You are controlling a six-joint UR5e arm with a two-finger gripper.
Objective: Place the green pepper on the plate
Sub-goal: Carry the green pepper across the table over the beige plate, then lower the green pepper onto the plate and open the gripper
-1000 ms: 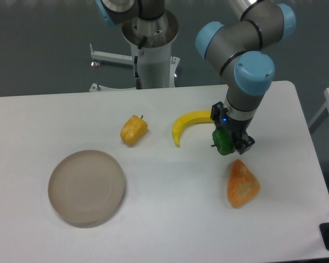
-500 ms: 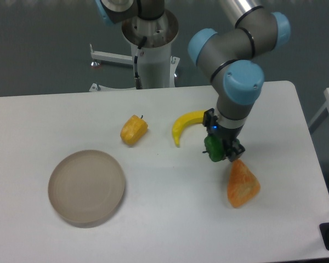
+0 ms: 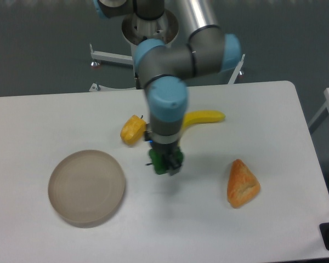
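My gripper (image 3: pixel 165 164) is shut on the green pepper (image 3: pixel 163 163), a small dark-green lobed pepper, and holds it above the white table near the middle. The plate (image 3: pixel 86 187), a round beige-grey disc with a thick rim, lies at the front left, to the left of and slightly below the gripper in the picture. The pepper is apart from the plate, with bare table between them.
A yellow-orange pepper (image 3: pixel 133 130) lies just left of the arm's wrist. A banana (image 3: pixel 202 118) lies behind the arm, partly hidden by it. An orange wedge-shaped piece (image 3: pixel 242 183) lies at the right. The robot base (image 3: pixel 151 49) stands at the back.
The arm has swung left across the table with the green pepper in the gripper, from beside the orange piece to near the middle, closer to the plate.
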